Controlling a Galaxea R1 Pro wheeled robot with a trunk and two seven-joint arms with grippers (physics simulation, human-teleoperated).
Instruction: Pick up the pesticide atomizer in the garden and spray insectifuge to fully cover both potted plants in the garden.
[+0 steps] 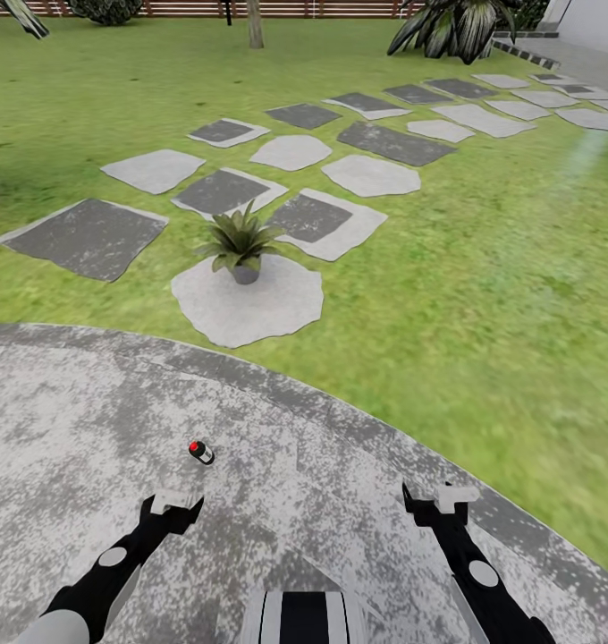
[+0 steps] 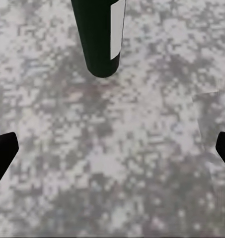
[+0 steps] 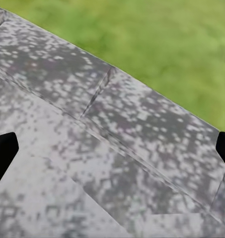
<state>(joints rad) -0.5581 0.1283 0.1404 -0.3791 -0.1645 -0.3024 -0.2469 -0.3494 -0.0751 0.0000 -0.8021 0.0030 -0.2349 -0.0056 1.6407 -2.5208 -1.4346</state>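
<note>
The pesticide atomizer (image 1: 200,452), a tiny dark bottle with a red top, stands upright on the round grey stone patio (image 1: 63,420). My left gripper (image 1: 173,510) hangs open just short of it, slightly to its left. In the left wrist view the dark bottle (image 2: 102,39) with a white label stands ahead of the open left gripper (image 2: 112,148), outside the fingers. One potted plant (image 1: 241,243), a green rosette in a grey pot, sits on a pale stepping stone (image 1: 277,309) beyond the patio. My right gripper (image 1: 439,503) is open over the patio with nothing in it, and the right wrist view puts it (image 3: 112,148) near the patio's edge.
Green lawn (image 1: 483,295) surrounds the patio. Irregular grey stepping stones (image 1: 375,141) run toward the far right. A big palm-like plant (image 1: 454,27), a tree trunk (image 1: 253,22) and a slatted wooden fence (image 1: 179,7) line the far side.
</note>
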